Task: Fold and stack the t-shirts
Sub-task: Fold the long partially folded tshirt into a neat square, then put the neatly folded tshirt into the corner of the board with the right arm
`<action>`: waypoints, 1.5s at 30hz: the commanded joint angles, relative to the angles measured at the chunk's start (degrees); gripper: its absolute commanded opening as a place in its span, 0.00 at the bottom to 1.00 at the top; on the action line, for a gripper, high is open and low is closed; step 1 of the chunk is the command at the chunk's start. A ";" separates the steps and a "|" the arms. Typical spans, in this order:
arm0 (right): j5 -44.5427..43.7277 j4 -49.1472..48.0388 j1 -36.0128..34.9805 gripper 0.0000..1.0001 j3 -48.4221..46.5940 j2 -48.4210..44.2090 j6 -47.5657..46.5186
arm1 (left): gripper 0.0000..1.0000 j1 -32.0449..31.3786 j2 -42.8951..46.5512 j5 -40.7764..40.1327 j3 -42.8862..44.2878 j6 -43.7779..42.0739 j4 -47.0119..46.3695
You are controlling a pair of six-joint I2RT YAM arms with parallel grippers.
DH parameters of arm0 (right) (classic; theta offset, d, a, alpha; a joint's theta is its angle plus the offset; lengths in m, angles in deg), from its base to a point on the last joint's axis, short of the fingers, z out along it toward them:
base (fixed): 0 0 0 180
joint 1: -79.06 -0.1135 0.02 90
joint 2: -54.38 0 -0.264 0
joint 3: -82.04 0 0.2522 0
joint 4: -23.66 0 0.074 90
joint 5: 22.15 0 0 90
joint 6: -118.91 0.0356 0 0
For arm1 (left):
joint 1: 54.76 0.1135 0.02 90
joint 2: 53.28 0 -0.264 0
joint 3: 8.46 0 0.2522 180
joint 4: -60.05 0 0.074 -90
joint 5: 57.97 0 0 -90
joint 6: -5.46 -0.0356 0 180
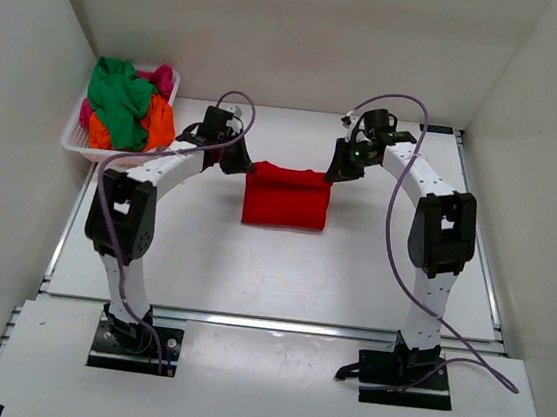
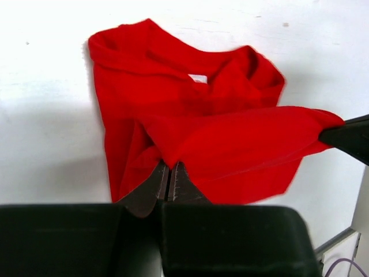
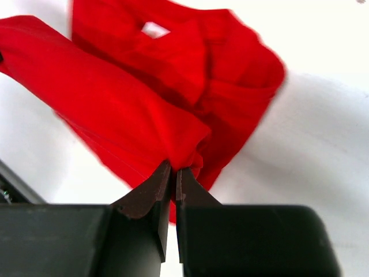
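A red t-shirt [image 1: 286, 197] lies partly folded in the middle of the table, its far edge lifted off the surface. My left gripper [image 1: 243, 161] is shut on the shirt's far left corner [image 2: 167, 156]. My right gripper [image 1: 335, 170] is shut on the far right corner [image 3: 183, 156]. Between the two grippers the lifted red edge [image 2: 248, 144] is stretched above the rest of the cloth, where the collar and a white label [image 2: 198, 78] show. More t-shirts, green [image 1: 118, 95], orange [image 1: 159, 123] and pink [image 1: 159, 76], are heaped at the far left.
A white lattice basket [image 1: 80, 141] at the table's far left corner holds the heap of shirts. White walls close in on the left, right and back. Both arm bases [image 1: 133, 338] are bolted at the near edge, cables trailing beside them.
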 commanded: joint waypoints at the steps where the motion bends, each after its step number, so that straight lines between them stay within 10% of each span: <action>1: -3.49 -2.60 2.92 0.00 -2.99 3.19 -0.44 | 0.05 1.30 -4.37 -2.80 6.36 -1.57 -0.78; 11: -3.22 3.71 5.30 0.02 -24.61 19.97 -2.72 | 0.04 3.23 -13.88 -5.17 15.01 -0.17 -1.13; 14: -4.09 4.50 5.65 0.28 -26.64 21.48 -2.55 | 0.13 3.85 -14.15 -5.17 13.43 0.97 -2.97; 16: -4.97 3.11 5.47 0.36 -26.73 21.31 -3.15 | 0.39 4.81 -14.24 -4.56 12.38 2.19 -5.86; 21: -9.28 -2.07 4.95 0.48 -21.99 15.43 -3.68 | 0.61 6.31 -11.18 -7.97 12.37 4.05 -9.65; 32: -7.35 -3.67 1.79 0.79 -13.99 13.48 -1.93 | 0.56 0.34 -5.71 -4.38 3.59 0.80 -9.91; 39: -10.86 -2.44 -2.26 0.79 -12.57 15.41 -0.08 | 0.49 -2.48 -9.75 -4.91 -1.34 0.36 -6.14; 45: -19.03 1.43 -6.04 0.27 -12.85 18.05 -1.66 | 0.48 -3.00 -11.60 -5.44 -0.82 -0.69 -4.12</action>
